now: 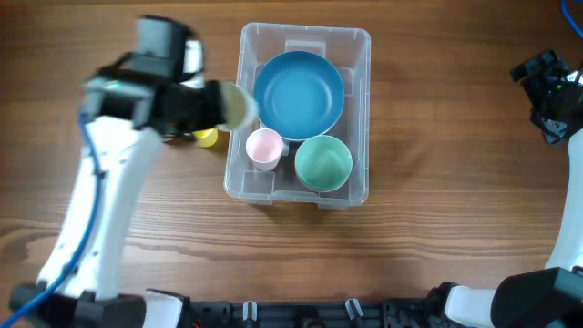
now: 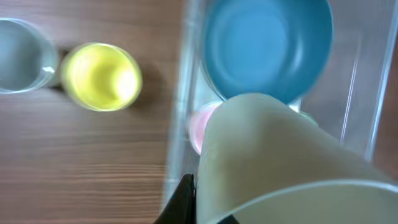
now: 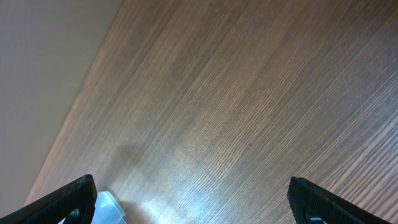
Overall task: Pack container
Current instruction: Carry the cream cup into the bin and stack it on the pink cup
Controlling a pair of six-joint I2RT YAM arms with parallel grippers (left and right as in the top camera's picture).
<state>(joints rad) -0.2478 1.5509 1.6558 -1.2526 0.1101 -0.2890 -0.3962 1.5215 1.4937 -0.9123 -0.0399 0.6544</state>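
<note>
- Wood-grain table [image 1: 437, 228] fills all three views, and the container [image 1: 367, 109] is seen at its middle, standing upright and open at the top.
- Inside it, a blue bowl [image 1: 299, 89] takes up the far half, while a pink cup [image 1: 264, 146] and a green cup [image 1: 323, 162] sit side by side in the near half.
- A cream cup [image 1: 239, 106] is carried by the left gripper [image 1: 217, 105] right at the container's left wall, above the rim and apparently tilted onto its side.
- The step in hand is judged to be lowering this cup into the bin.
- Little bare floor is left, so the cup would best be carried further over the wall, turned upright and set inside the blue bowl. The pink cup just beside the wall should not be knocked.
- Release is best held back until the cup is well below the rim, as the blur suggests fast motion.
- The left pincer is clenched on the cream cup, and one dark finger [image 2: 184, 198] is seen against its side.
- The right gripper [image 3: 199, 202] is spread wide and holds nothing, well apart from the container at the table's right edge.
- A yellow cup [image 2: 99, 76] and a clear cup [image 2: 18, 56] are left on the table beside the bin, so packing is judged unfinished.
</note>
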